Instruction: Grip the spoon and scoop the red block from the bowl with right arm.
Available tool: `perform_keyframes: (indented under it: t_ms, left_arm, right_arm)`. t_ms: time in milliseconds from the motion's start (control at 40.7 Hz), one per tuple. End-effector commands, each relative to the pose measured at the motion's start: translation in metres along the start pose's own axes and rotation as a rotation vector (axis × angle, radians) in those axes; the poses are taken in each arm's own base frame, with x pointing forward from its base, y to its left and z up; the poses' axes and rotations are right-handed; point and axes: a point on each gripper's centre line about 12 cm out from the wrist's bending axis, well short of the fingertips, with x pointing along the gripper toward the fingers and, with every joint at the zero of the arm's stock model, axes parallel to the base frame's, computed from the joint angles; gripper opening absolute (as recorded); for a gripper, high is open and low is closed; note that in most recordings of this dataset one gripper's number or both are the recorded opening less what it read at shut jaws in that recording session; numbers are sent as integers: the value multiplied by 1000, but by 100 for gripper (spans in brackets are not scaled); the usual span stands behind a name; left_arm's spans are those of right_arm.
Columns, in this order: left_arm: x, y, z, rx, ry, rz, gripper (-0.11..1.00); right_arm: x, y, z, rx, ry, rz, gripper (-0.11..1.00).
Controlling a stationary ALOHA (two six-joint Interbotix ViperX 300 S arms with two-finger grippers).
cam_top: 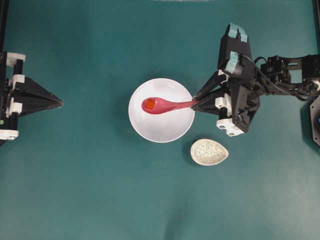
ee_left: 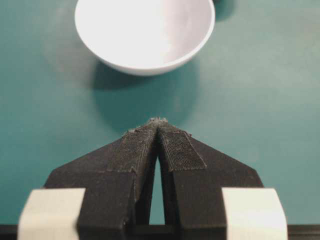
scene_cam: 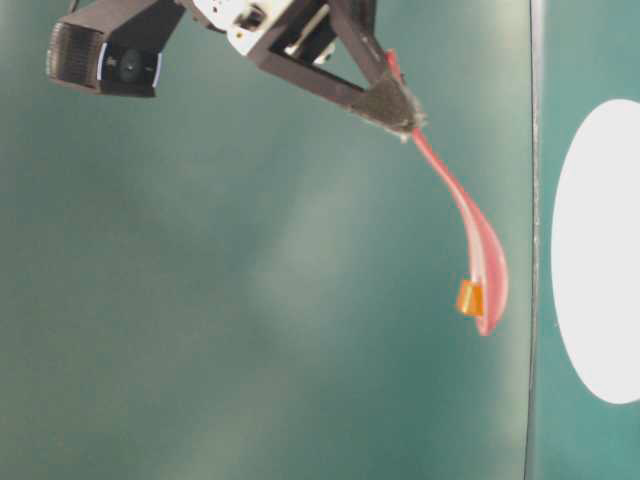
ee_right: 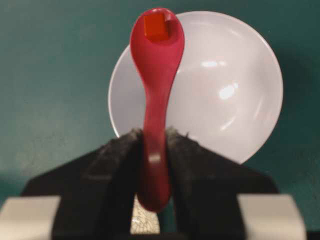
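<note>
My right gripper (cam_top: 196,103) is shut on the handle of the pink-red spoon (cam_top: 167,105), which reaches left over the white bowl (cam_top: 170,129). The red block (cam_top: 150,104) lies in the spoon's scoop. In the right wrist view the spoon (ee_right: 156,75) rises from between the fingers (ee_right: 120,160) with the block (ee_right: 155,26) at its tip, and the bowl (ee_right: 230,90) lies below. From table level the spoon (scene_cam: 478,250) hangs clear above the bowl (scene_cam: 600,250) with the block (scene_cam: 469,297) in it. My left gripper (cam_top: 60,102) rests far left, shut and empty, as the left wrist view confirms (ee_left: 158,121).
A speckled grey-white teardrop dish (cam_top: 209,151) lies on the teal mat just right of and below the bowl. It also shows under the spoon handle between the right fingers, as the speckled dish (ee_right: 142,222). The left wrist view has the bowl (ee_left: 145,35) ahead.
</note>
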Motion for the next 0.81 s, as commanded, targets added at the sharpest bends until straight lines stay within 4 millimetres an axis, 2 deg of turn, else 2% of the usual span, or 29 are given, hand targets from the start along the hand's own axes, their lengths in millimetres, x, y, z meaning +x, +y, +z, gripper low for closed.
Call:
perform_keyframes:
  t_ms: [0,515,785]
  left_arm:
    - [-1,0,12,1,-29,0,0]
    - [-6,0,11,-2,-6,1,0]
    - [-6,0,12,15,-3,3,0]
  right_arm:
    - [-11,8,16,-5,-47,22,25]
    - [-28,3,19,-26,-88,12,25]
    - [-28,3,19,-24,-91,12,25]
